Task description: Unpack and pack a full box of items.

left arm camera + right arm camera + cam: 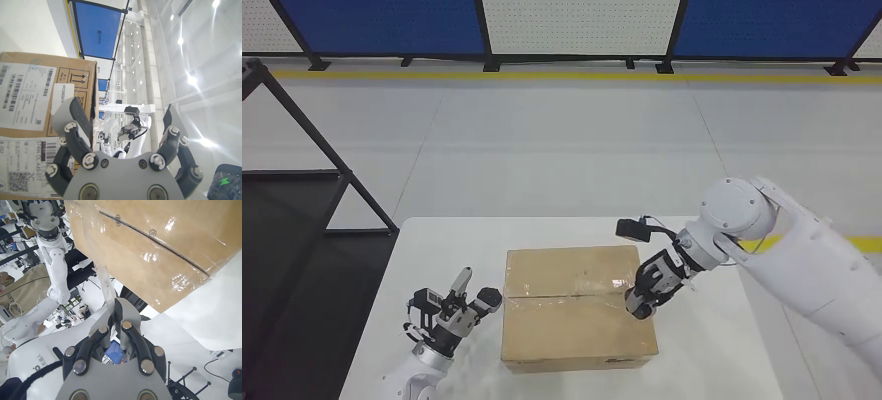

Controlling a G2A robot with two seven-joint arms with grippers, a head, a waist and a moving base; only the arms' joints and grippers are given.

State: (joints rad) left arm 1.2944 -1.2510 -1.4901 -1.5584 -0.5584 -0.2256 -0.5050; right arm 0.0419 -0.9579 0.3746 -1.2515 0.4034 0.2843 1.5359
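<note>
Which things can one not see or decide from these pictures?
What the box holds: shut flaps hide it in every view.
How much tape is loose: in the top view the right gripper covers it, the right wrist view cuts it off.
Whether the left gripper touches the box: in its wrist view one finger overlaps the corner.

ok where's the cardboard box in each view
top view: cardboard box lower centre, between the left end effector and right end effector.
left wrist view: its labelled side, beside the open left end effector.
right wrist view: its taped top, beyond the right end effector gripping a tape strip.
shared landmark: the right end effector by the tape strip.
</note>
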